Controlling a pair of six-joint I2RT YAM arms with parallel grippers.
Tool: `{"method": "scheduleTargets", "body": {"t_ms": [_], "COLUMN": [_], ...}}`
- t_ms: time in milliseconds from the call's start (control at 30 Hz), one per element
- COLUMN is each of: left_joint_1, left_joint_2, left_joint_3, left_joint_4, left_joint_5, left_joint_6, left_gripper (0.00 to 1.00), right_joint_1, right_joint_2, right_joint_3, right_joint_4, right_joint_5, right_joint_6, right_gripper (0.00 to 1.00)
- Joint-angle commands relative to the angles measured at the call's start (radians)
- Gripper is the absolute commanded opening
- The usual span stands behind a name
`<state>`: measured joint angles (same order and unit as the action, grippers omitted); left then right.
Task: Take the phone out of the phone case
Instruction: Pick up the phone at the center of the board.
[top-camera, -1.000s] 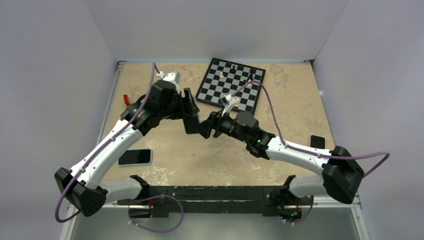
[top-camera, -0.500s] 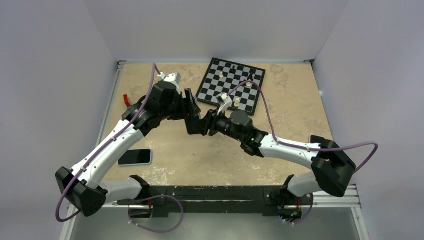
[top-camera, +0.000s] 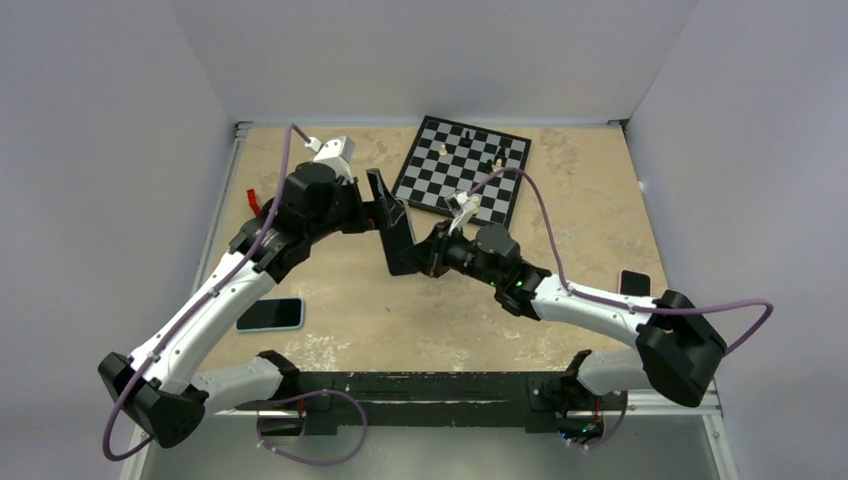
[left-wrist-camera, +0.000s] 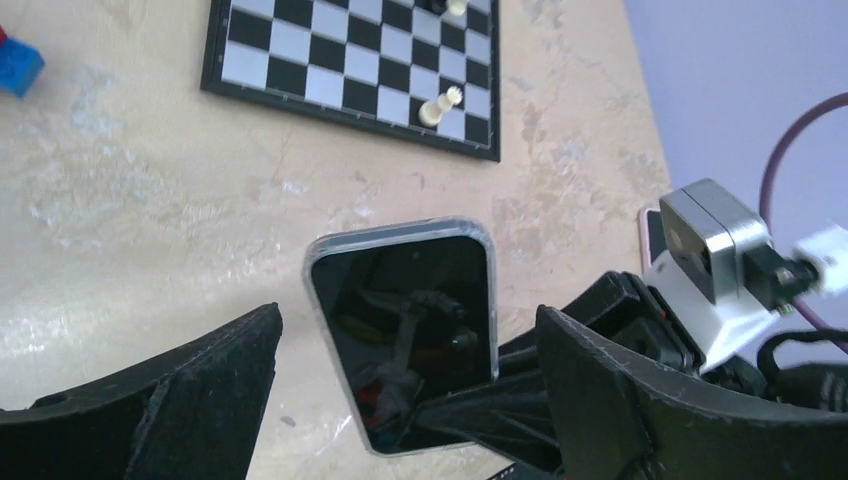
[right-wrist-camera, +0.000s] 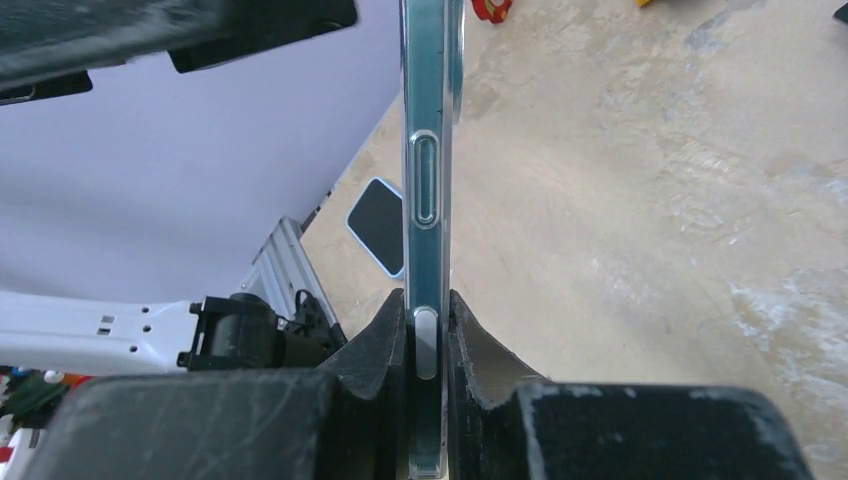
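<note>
The left gripper (left-wrist-camera: 408, 322) stands spread wide, a finger on either side of the phone (left-wrist-camera: 400, 290) with a gap on both sides. The screen faces its camera and the long axis runs up the frame, so closing would fall across the short width. The phone, not yet out of its clear case (left-wrist-camera: 395, 229), is held on edge at the centre of the top view, below and left of the chessboard (top-camera: 462, 170). The right gripper (right-wrist-camera: 427, 318) is pinched on its lower end — long axis running straight up from the jaws — so I judge this arm carries it and the left is free to work the case.
</note>
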<state>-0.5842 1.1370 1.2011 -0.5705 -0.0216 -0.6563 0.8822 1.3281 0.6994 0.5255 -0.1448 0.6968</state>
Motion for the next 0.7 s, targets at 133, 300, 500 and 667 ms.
{"method": "scheduleTargets", "body": {"t_ms": [133,300,500,667], "left_joint_1": [0.037,0.062,0.062,0.061], "left_joint_2": [-0.116,-0.028,0.024,0.013], "left_joint_3": [-0.059,-0.062,-0.11,-0.17], "left_joint_4": [0.202,0.329,0.541,0.731], "left_joint_5": [0.097,0.432,0.686,0.753], "left_joint_6": [0.075,0.054,-0.038,-0.103], "left_gripper": [0.99,0.98,0.91,0.69], "right_joint_1": [-0.276,-0.314,-0.314,-0.314], "right_joint_2": [-0.174,-0.244,-0.234,-0.189], "right_joint_3": [-0.076,-0.078,-0.107,-0.13], "right_joint_4": [0.225,0.227,0.438,0.571], "right_joint_5": [-0.383,-0.507,-0.556,-0.566], "right_joint_6": [0.097,0.11,0.207,0.26], "right_gripper": [0.0,0.0,0.0,0.0]}}
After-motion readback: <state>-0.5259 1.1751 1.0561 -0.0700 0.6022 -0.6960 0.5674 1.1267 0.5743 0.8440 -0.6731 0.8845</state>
